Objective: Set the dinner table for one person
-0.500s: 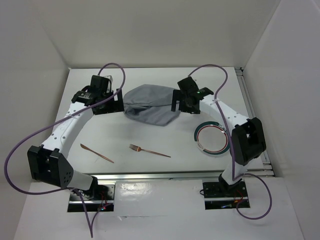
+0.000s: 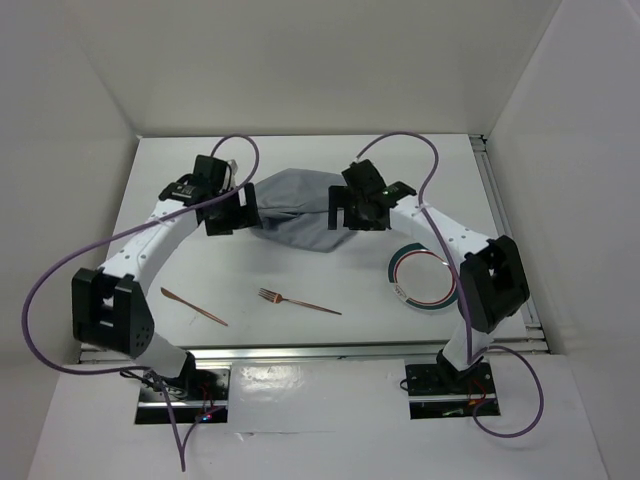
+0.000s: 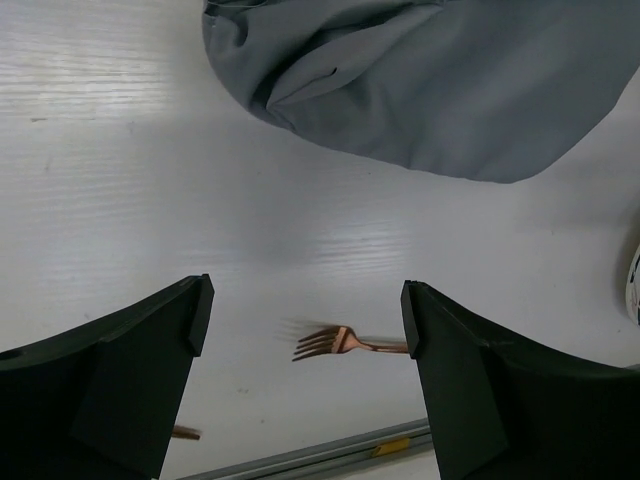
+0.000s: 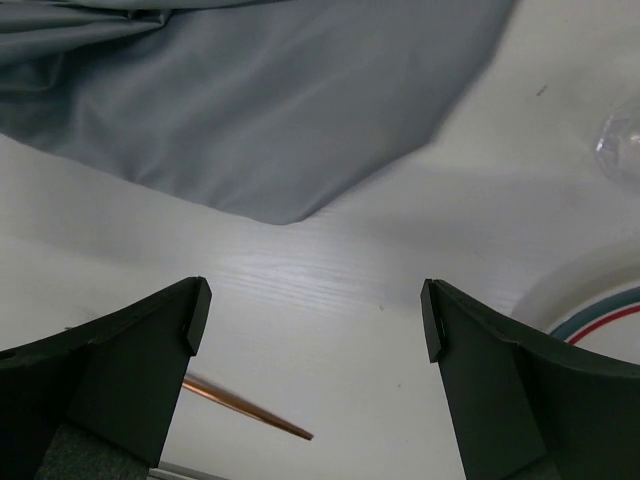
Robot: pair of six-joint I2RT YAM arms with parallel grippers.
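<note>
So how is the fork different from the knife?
The fork has prongs at its left end; the knife has none. The fork lies near the middle, the knife further left. The knife slants more steeply than the fork. Both are copper-coloured and lie flat on the table.

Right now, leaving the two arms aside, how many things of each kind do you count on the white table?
Grey cloth: 1
Copper fork: 1
Copper knife: 1
Striped plate: 1
Total on the dinner table: 4, plus one clear shape too blurred to name.
</note>
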